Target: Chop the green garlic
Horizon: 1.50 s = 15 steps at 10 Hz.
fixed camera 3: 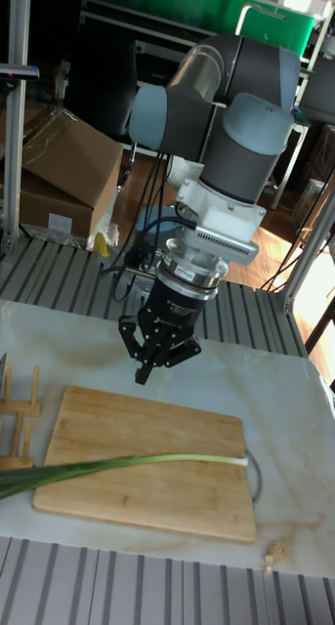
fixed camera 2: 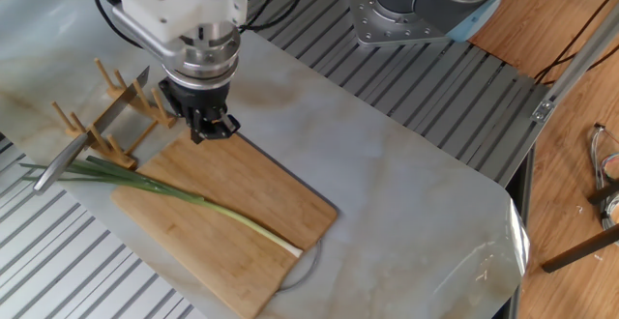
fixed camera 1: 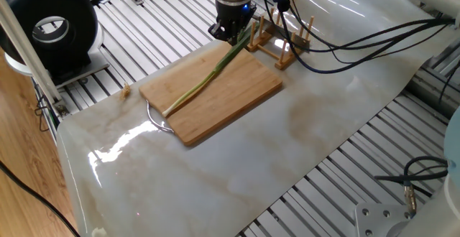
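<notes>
The green garlic lies whole along the wooden cutting board, its pale end near the board's metal handle and its dark leaves hanging past the rack-side edge. My gripper hovers over the board's far corner by the rack, fingers pointing down. It is nearly closed and holds nothing. It stands above and beside the leafy end without touching it.
A wooden peg rack stands beside the board with a knife resting in it. Black cables trail across the white mat. A black round device sits at the table's corner.
</notes>
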### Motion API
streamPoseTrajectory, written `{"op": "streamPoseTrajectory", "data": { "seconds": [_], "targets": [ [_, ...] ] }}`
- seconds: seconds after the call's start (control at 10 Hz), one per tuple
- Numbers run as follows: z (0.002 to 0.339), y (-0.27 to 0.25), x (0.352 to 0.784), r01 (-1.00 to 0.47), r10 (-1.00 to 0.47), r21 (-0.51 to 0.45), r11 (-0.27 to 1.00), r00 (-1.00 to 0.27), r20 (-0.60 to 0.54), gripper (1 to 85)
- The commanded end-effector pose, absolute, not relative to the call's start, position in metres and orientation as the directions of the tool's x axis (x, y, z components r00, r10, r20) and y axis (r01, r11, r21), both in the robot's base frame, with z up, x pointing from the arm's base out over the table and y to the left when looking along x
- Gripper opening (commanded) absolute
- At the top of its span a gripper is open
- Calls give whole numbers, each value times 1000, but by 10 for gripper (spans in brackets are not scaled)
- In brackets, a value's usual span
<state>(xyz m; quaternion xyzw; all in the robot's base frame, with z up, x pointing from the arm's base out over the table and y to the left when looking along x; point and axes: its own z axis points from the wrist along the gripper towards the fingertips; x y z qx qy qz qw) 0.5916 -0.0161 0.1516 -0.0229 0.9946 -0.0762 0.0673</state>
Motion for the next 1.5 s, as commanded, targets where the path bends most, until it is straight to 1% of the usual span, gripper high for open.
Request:
{"op": "streamPoseTrajectory", "data": {
  "seconds": [0.0, 0.2, 0.5, 0.8, 0.9, 1.0, 1.2, 1.4],
  "targets": [
    [150, -16, 580, -90, -103, -164, 982, -992, -72, 13],
    [155, -36, 593, -123, -153, -250, 960, -983, -105, 13],
    [156, -42, 595, -128, -162, -277, 952, -981, -105, 13],
    [154, -40, 594, -140, -172, -272, 952, -980, -100, 13],
    [154, -45, 594, -150, -184, -288, 946, -978, -96, 13],
    [153, -45, 595, -149, -184, -286, 947, -978, -99, 13],
    [148, -26, 593, -138, -163, -211, 968, -981, -107, 13],
    [147, -16, 594, -108, -130, -169, 980, -984, -121, 13]
  ]
}}
